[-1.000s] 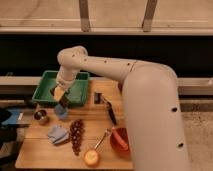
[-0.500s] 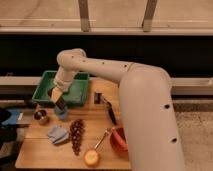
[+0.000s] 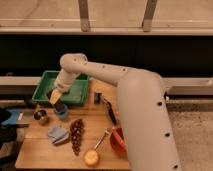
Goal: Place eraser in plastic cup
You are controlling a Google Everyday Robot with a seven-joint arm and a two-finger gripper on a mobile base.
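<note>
The light-blue plastic cup (image 3: 62,112) stands on the wooden table near its back left, just in front of the green tray. My gripper (image 3: 55,98) hangs right above the cup, slightly to its left, with its yellowish tip pointing down at the cup's mouth. A dark shape, the black eraser (image 3: 59,106), shows at the cup's rim directly under the gripper. I cannot tell whether the gripper still holds it.
A green tray (image 3: 75,91) lies behind the cup. A small metal cup (image 3: 41,117) stands to the cup's left. A grey-blue cloth (image 3: 58,134), dark grapes (image 3: 76,135), an orange (image 3: 91,158), a red bowl (image 3: 118,142) and a black-handled utensil (image 3: 110,111) lie on the table (image 3: 40,152).
My gripper has shifted a little to the left and slightly down over the blue cup. The cup and the other things have not moved.
</note>
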